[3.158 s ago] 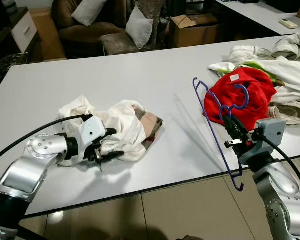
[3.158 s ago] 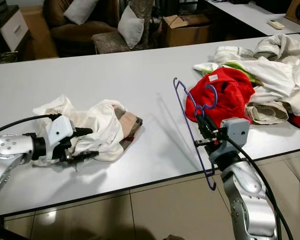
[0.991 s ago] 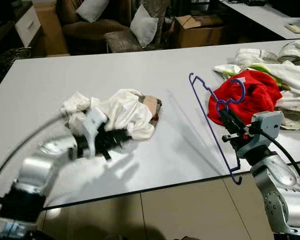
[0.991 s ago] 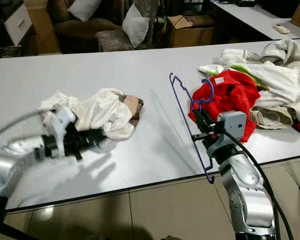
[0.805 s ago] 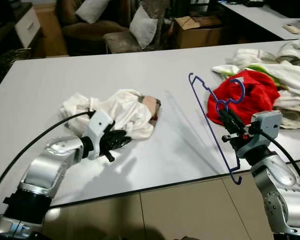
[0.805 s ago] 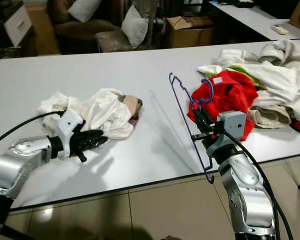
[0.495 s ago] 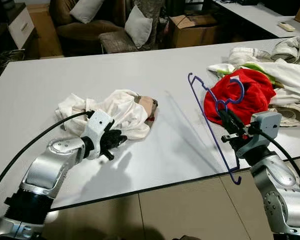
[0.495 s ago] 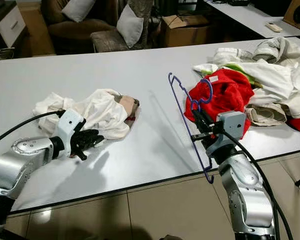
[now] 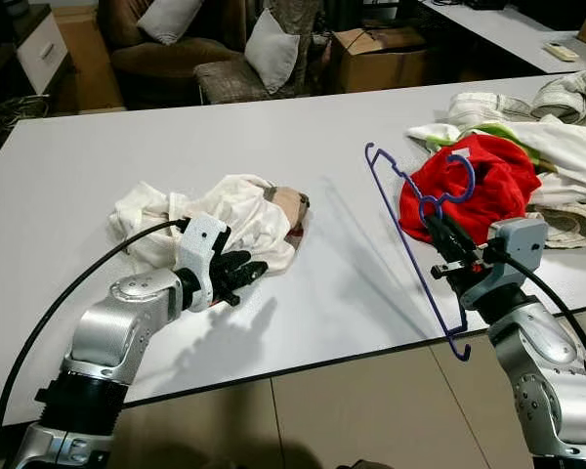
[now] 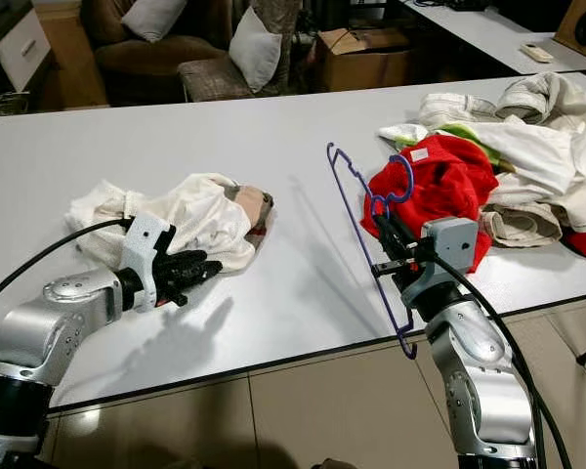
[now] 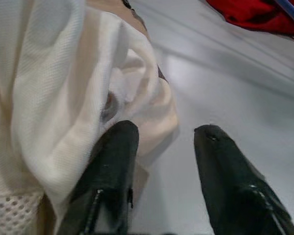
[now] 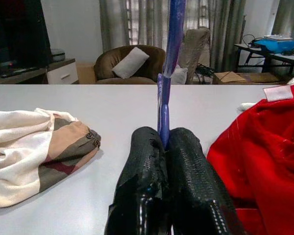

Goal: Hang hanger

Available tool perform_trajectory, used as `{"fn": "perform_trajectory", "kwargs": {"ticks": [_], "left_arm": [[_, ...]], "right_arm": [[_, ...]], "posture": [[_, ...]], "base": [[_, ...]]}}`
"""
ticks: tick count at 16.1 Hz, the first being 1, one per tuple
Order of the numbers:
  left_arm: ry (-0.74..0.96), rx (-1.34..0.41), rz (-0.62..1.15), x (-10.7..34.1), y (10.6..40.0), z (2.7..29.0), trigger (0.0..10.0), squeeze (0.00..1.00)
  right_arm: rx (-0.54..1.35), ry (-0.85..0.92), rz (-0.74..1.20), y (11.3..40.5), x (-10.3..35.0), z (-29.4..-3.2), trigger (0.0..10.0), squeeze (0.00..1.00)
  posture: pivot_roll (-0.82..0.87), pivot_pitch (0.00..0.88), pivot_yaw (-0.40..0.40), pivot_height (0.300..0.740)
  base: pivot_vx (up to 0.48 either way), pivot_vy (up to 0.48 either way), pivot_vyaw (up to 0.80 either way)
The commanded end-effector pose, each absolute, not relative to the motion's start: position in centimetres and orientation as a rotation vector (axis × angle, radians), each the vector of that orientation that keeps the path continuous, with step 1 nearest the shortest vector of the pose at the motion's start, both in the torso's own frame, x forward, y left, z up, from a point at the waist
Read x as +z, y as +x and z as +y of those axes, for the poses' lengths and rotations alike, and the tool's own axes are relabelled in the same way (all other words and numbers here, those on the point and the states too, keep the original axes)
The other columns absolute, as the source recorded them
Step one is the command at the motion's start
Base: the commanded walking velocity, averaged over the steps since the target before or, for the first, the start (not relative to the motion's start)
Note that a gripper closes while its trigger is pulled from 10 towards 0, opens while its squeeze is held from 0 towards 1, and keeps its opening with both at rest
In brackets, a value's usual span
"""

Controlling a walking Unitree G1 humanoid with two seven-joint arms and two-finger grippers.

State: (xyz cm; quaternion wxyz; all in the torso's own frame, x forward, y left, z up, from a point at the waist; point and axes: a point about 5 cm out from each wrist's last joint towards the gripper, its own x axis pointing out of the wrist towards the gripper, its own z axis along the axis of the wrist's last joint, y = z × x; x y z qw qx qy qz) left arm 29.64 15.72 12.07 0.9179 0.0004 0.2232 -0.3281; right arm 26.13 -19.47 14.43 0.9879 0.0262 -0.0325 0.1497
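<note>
Blue plastic hanger [image 9: 410, 234] stands tilted over the near right edge of the tabletop [image 9: 352, 147], its neck clenched in the right gripper [image 9: 445, 237] beside a red garment [image 9: 488, 186]. Left gripper [image 9: 236, 277], jaws spread, noses the near edge of the white garment [image 9: 225, 210] at left. Nothing is on the hanger yet; by this judgement, the hanging lies ahead.

Clothes pile [image 9: 566, 147] cut off at right edge, sofa [image 9: 176, 59] cropped at top
</note>
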Motion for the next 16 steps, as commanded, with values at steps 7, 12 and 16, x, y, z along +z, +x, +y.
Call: {"fn": "perform_trajectory", "kwargs": {"ticks": [7, 12, 16], "left_arm": [[0.223, -0.502, 0.508, 11.8, 30.8, 17.3, 10.0, 1.00], [0.457, -0.459, 0.489, 11.6, 31.2, 18.3, 0.0, 0.00], [0.561, -0.455, 0.472, 11.1, 31.1, 18.5, 0.0, 0.00]], "right_arm": [[0.301, 0.066, -0.073, 26.3, 14.4, -19.1, 10.0, 0.00], [0.295, 0.052, -0.071, 26.2, 14.5, -19.4, 10.0, 0.00], [0.302, 0.052, -0.072, 26.3, 14.5, -19.2, 10.0, 0.00]], "posture": [[-0.12, 0.000, 0.017, 0.740], [-0.13, 0.000, 0.020, 0.740], [-0.12, 0.000, 0.010, 0.740]], "base": [[0.000, 0.000, 0.00], [0.000, 0.000, 0.00], [0.000, 0.000, 0.00]]}}
